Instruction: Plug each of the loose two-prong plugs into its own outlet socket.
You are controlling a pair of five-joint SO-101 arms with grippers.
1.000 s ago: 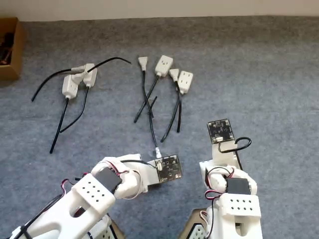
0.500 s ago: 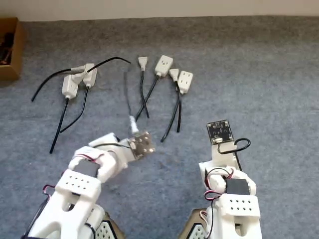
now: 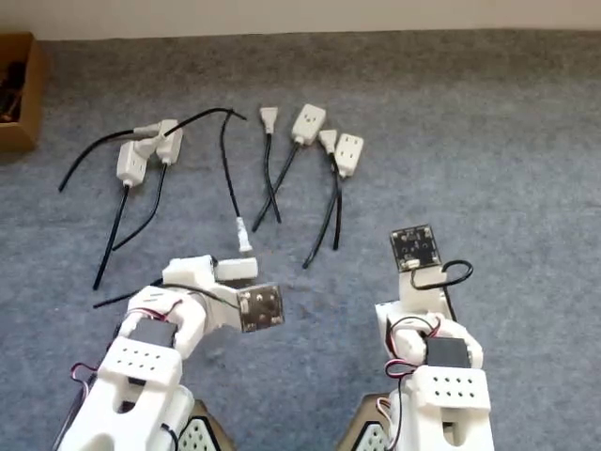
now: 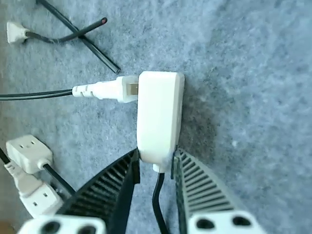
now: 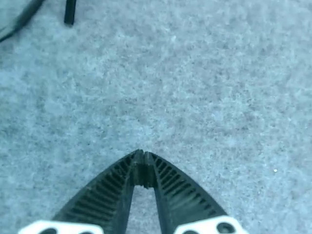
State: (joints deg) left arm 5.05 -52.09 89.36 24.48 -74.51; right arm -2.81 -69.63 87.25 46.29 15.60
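Bench: covered throughout in a grey, short-piled, carpet-like material.
Cardboard box: brown and open-topped, set at the far left edge of the bench and partly cut off by the frame.
Box contents: dark items are seen inside, too small to be identified.
Pale strip: a light band is seen along the bench's far edge.

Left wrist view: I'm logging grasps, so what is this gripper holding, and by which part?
The left gripper pinches the white outlet socket at its cord end, one finger on each side. A plug is partly pushed into the socket.
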